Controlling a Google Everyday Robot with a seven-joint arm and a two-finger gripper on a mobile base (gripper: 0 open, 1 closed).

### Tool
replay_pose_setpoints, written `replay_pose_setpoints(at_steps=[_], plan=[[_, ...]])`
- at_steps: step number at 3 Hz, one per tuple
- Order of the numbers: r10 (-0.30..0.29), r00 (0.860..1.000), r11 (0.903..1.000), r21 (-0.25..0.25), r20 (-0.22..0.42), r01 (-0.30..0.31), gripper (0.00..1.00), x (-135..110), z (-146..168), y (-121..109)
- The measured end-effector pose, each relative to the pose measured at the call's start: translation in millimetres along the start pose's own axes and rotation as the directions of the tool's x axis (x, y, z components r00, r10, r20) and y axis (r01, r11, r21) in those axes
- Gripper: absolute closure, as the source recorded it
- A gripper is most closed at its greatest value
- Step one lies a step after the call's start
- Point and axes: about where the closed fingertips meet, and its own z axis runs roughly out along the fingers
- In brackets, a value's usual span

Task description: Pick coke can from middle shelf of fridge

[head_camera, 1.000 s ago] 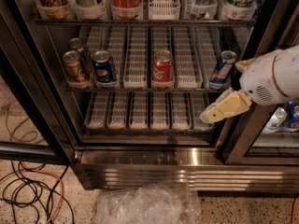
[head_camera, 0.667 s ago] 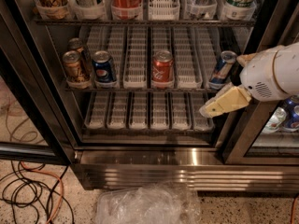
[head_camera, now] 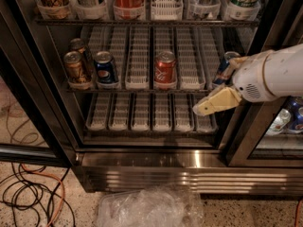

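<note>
Red, silver-topped coke can stands upright; the tool hangs lower right.

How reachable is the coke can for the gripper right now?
Probably yes: the gripper sits below and right of the coke can, nothing stands in front of the can, and the neighbouring lane trays look empty.

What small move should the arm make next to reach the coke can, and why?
Probably raise the tool and shift it left in the picture: it hangs right of and below the coke can, which stands upright at the front of the middle shelf.
</note>
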Motion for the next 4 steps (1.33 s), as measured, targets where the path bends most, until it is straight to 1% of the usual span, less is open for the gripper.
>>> replay_pose_setpoints(at_steps=[1,2,3,4], plan=[[0.011,0.997,0.9999,-0.014,0.080,-0.010,0.00,-18,38,-5],[0.022,0.989,0.9997,-0.016,0.149,-0.019,0.00,-38,60,-11],[0.024,0.988,0.9997,-0.014,0.155,-0.022,0.00,-39,62,-13],[0.025,0.987,0.9991,-0.038,0.162,-0.019,0.00,-42,81,-10]])
